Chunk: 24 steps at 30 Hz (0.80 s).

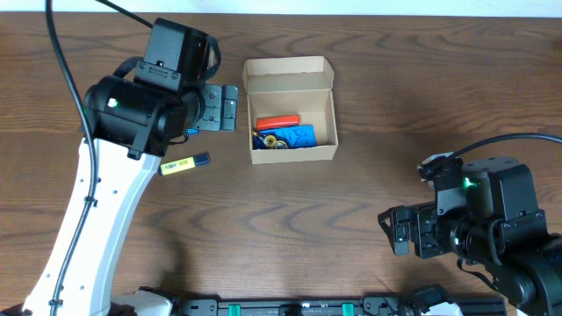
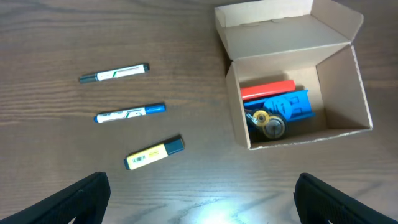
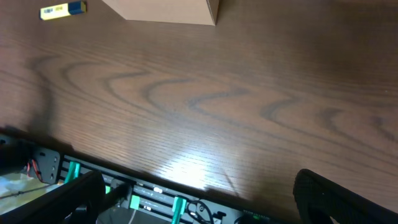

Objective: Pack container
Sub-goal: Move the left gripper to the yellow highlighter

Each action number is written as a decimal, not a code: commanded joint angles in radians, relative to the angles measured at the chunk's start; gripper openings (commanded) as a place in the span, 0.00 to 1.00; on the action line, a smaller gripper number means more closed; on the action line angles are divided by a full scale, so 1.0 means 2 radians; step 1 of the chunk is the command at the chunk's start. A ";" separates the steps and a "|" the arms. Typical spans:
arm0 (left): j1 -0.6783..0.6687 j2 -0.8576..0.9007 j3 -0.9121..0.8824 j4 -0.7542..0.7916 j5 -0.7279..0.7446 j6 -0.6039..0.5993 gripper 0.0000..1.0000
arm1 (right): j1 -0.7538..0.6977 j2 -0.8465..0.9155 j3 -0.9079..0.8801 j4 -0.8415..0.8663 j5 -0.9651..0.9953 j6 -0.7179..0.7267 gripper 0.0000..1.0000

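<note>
The tan cardboard container [image 1: 291, 110] stands open at the table's back centre, flap lid up. Inside lie an orange-red item [image 2: 267, 89], a blue item [image 2: 291, 106] and a brass-coloured round piece [image 2: 268, 123]. A yellow highlighter [image 1: 184, 164] lies left of the box; the left wrist view also shows it [image 2: 154, 153], a blue marker [image 2: 129, 112] and a dark green marker [image 2: 114, 73]. My left gripper [image 1: 226, 109] is open and empty, hovering just left of the box. My right gripper [image 1: 395, 230] is open and empty near the front right.
The table's front edge with a black rail and green clips [image 3: 143, 196] shows in the right wrist view. The box's corner [image 3: 186, 11] and the highlighter [image 3: 62, 9] sit at the top of that view.
</note>
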 commanded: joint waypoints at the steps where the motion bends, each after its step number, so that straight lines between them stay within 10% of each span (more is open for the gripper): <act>1: 0.001 0.001 0.002 -0.014 0.009 -0.014 0.95 | -0.004 0.001 0.000 -0.001 -0.004 0.005 0.99; 11: 0.001 0.001 -0.006 -0.123 -0.129 -0.488 0.95 | -0.004 0.001 0.000 -0.001 -0.004 0.005 0.99; 24: 0.001 0.006 -0.156 -0.023 -0.097 -0.743 0.95 | -0.004 0.001 0.000 -0.001 -0.004 0.005 0.99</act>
